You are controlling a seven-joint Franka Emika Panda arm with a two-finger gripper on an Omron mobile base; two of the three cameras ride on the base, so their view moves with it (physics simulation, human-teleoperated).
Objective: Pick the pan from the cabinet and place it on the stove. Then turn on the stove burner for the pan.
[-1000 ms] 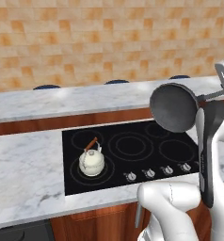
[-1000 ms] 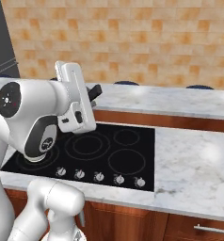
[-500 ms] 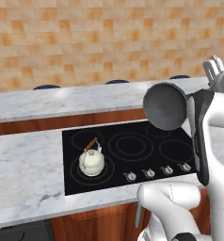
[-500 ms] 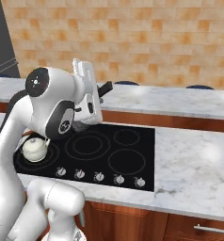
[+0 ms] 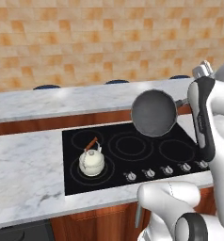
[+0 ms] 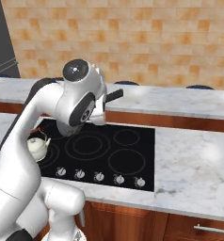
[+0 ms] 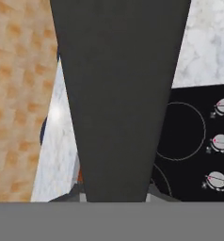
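Up front: your left base view gives the pan [image 5: 154,113] whole, tipped on edge so its round inside faces the camera, held in the air over the back right part of the stove [image 5: 132,181]. Its handle [image 5: 181,101] runs right and disappears behind the white arm. The kettle [image 5: 92,161] sits on the front left ring, well apart from the pan.

Your right base view hides the pan body behind the arm's big joint; just the dark handle [image 6: 114,95] pokes out to the right of it, above the stove [image 6: 132,162]. The kettle [image 6: 37,147] shows partly past the arm, near the stove's left edge. That view also gives you the front row of knobs [image 6: 99,176] unblocked, and the marble counter [image 6: 194,164] to the right of the stove.

Hand view: a broad dark wedge, the handle [image 7: 118,94], runs up the middle from the bottom, very close to the lens. Right of it you get a slice of stove [image 7: 189,141] with ring marks and three knobs [image 7: 221,141]; left of it, tiled wall.

Hard to make out: the gripper, its fingers just showing at the bottom of the hand view, one on each side of the handle. With the pan hanging clear of any surface and its handle running into the hand, read it as closed on the handle.
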